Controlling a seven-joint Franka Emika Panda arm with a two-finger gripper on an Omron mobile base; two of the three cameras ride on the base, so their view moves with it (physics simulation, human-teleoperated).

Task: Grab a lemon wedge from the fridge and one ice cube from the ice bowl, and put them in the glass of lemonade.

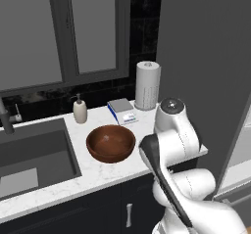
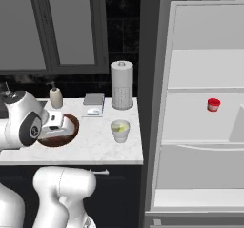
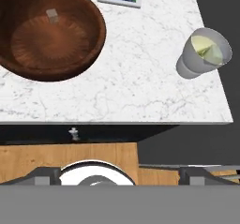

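We see our gripper [image 3: 120,178] hanging empty above the marble counter [image 3: 140,87], jaws spread wide apart with nothing between them. In the hand view the wooden ice bowl [image 3: 47,35] lies at the upper left, with one small pale ice cube [image 3: 52,15] resting against its far inner wall. The glass of lemonade [image 3: 205,52] stands well apart from the bowl, near the counter's right edge, next to the fridge [image 2: 200,103]. A pale yellow-green piece already floats in it, which we judge to be the lemon wedge [image 3: 207,49], so the fridge half looks done.

The fridge door stands open, a small red cup [image 2: 214,104] on its middle shelf. Behind the bowl sit a soap bottle [image 1: 80,109], a kitchen scale [image 1: 122,110] and a paper towel roll [image 1: 147,85].

We reckon the ice cube is next.
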